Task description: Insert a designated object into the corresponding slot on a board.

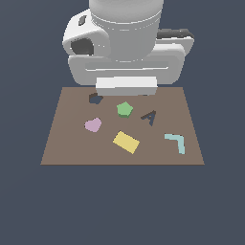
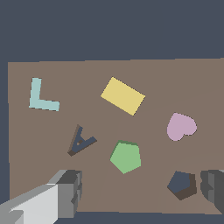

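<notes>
Jaws spread wide, holding nothing; gripper (image 2: 140,192) hovers above board (image 1: 57,148), fingertips (image 2: 70,190) clear of surface.

Step in hand, by my reading: approach, before grasp. Green pentagon block (image 1: 124,109) lies flat near board centre, untouched, between pink heart (image 1: 93,125) and dark letter-A shape (image 1: 150,116), yellow rectangle (image 1: 126,142) nearby.

Next move calls for centring over block, descent, closing on opposite edges, then carry to navy pentagonal slot (image 1: 95,99), just beside block toward arm.

Block: small, thin, plain green, five-sided.
</notes>
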